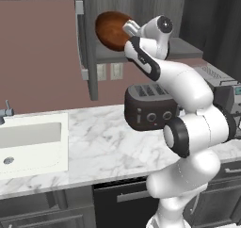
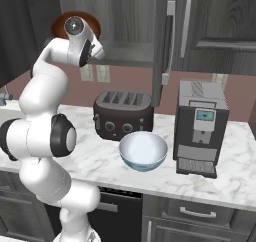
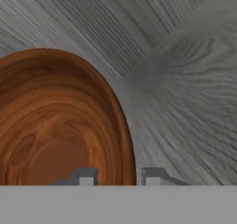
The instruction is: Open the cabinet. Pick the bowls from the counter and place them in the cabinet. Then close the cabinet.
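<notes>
The glossy reddish-brown wooden bowl (image 1: 110,30) sits tilted on edge at the upper middle of the left base view, inside the open dark grey wood-grain cabinet (image 1: 89,43), its rim pinched between the narrow tips of the hand (image 3: 118,176). Let go at this tilt, it could roll off the shelf. The white bowl with pale blue outside (image 2: 143,151) waits on the white marble counter (image 2: 100,161), lower middle of the right base view.

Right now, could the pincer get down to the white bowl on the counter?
Probably not yet: the pincer is shut on the wooden bowl up in the cabinet. Above the white bowl nothing blocks.
</notes>
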